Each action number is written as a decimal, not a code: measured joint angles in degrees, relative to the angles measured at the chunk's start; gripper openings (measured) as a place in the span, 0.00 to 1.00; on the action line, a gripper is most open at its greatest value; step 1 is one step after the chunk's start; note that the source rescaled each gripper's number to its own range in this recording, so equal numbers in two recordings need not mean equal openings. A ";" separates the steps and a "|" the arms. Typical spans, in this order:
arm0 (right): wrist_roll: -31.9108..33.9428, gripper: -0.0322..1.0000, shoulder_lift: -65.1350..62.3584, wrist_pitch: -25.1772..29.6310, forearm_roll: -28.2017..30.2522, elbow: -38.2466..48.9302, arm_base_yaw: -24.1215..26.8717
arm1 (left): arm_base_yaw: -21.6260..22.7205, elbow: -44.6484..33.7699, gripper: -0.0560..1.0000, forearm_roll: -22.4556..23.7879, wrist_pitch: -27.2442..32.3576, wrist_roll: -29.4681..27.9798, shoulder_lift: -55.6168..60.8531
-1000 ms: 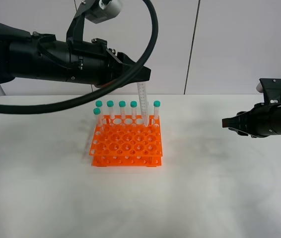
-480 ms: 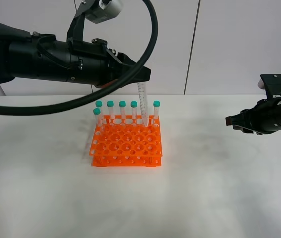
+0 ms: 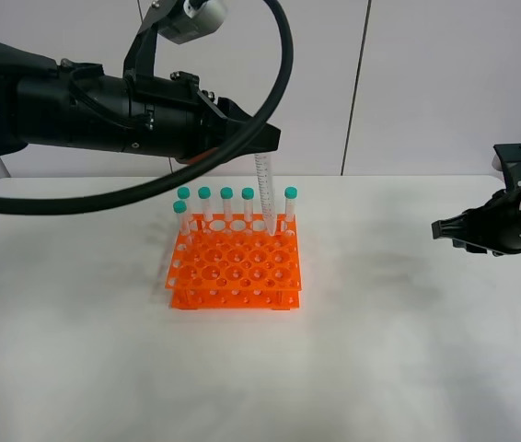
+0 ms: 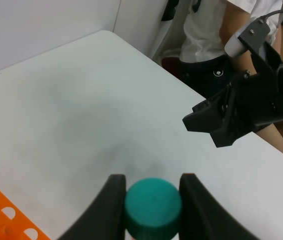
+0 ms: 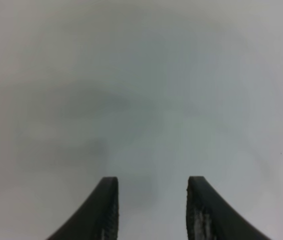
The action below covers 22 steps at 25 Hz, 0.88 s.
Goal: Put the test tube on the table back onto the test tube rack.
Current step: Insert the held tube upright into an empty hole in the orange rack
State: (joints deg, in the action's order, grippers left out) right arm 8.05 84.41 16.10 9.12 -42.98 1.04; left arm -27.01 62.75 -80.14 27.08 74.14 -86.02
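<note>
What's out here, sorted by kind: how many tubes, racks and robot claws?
Tubes standing in the rack: 6
Held tube, in the left gripper: 1
Rack: 1
Grippers, the left gripper and the right gripper: 2
Total: 10

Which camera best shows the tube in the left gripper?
Exterior high: the whole test tube hangs upright from the left gripper, tip at the back row of the rack. Left wrist shows only its teal cap; right wrist shows none of it.
</note>
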 joint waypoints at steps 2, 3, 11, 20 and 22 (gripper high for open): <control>0.18 0.85 0.00 0.63 0.00 0.00 0.00 | 0.00 0.00 0.05 0.00 0.00 0.00 0.00; 0.18 0.85 0.00 0.94 0.00 0.00 0.00 | 0.00 0.00 0.05 0.00 0.00 0.00 0.00; -0.30 0.85 0.00 3.84 0.25 -2.85 3.88 | 0.00 0.00 0.05 0.00 0.04 0.00 0.00; -2.43 0.85 0.00 5.18 0.42 -3.13 9.06 | 0.00 0.00 0.05 0.00 0.04 0.00 0.00; -2.67 0.85 0.00 5.18 0.21 -3.13 9.06 | 0.00 0.00 0.05 0.00 0.04 0.00 0.00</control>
State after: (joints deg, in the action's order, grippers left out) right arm 5.37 84.41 21.29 9.33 -46.11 10.09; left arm -27.01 62.75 -80.14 27.12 74.14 -86.02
